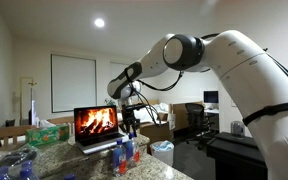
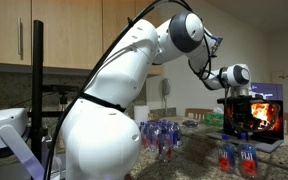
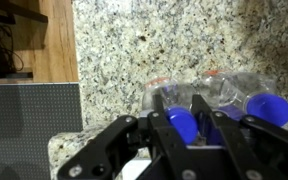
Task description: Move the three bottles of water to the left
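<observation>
The task looks barely started. The three small clear plastic bottles of water [image 1: 125,153] with blue caps and red-and-blue labels stand close together as one group on the speckled grey granite counter [image 3: 134,40]. They are just in front of the open black laptop [image 1: 96,125], which shows a fire on its screen, and toward the end of the counter where that laptop sits. None of them appears to have been set apart from the others, so all three moves seem to be left. The first is in hand: the black two-fingered gripper [image 3: 185,127] on the white arm is down over the group. In the wrist view its fingers are pressed in on either side of the blue cap [image 3: 182,122] of one bottle, pinching it at the top. A second blue cap [image 3: 269,108] shows just beside it, outside the fingers. The bottles are see-through and upright in both exterior views. A cluster of similar bottles [image 2: 162,135] sits well apart, further along the counter.
</observation>
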Robot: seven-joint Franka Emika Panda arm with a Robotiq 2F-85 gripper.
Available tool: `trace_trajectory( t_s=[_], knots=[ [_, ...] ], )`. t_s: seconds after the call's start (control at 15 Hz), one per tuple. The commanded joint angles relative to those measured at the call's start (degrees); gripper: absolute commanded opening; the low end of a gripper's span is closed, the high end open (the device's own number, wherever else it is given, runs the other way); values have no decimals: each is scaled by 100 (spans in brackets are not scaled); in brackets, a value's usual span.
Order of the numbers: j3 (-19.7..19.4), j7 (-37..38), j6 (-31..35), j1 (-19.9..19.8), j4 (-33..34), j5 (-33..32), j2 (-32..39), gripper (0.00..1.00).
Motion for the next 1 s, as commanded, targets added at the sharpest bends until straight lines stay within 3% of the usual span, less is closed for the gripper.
trace_trajectory(
  t_s=[0.0,0.13,0.47,0.93],
  knots=[
    [-39,-279,-157,11,-347,-385,-834,15],
    [-7,-544,-338,-15,-329,-533,-1243,14],
    [185,-2001,-716,-49,-72,-466,-2165,15],
    [769,-3095,-1075,439,608,-528,-1975,15]
  ],
)
